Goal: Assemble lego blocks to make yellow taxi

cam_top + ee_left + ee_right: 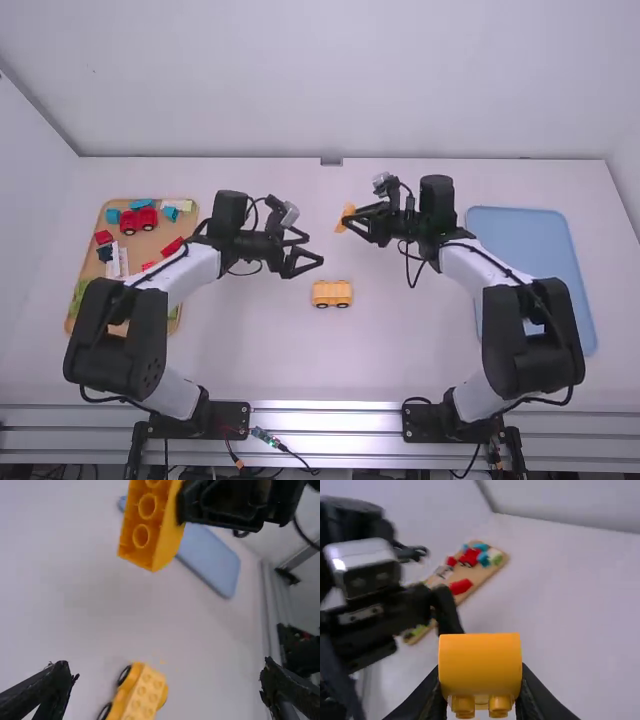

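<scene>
We are seeing the right gripper (351,220) closing its jaws on a yellow block (345,217), which is sitting between their tips and sticking out past them toward the left arm's side. In the left wrist view we are seeing it tilting, with a row of round shapes showing on one face.

The left gripper (315,250) is holding its jaws wide apart, and the yellow block is lying outside them, near but not touching.

We are also looking at a yellow wheeled base (332,293), studs up, resting on the white surface (250,350). It is lying free of both pairs of jaws, nearer the arm bases than either, and well apart from the block being gripped.

On the left arm's side, a wooden tray (187,216) is holding a red wheeled piece (138,220) and other coloured blocks, some of them red, blue and green. A blue tray (530,250) is lying on the right arm's side.
</scene>
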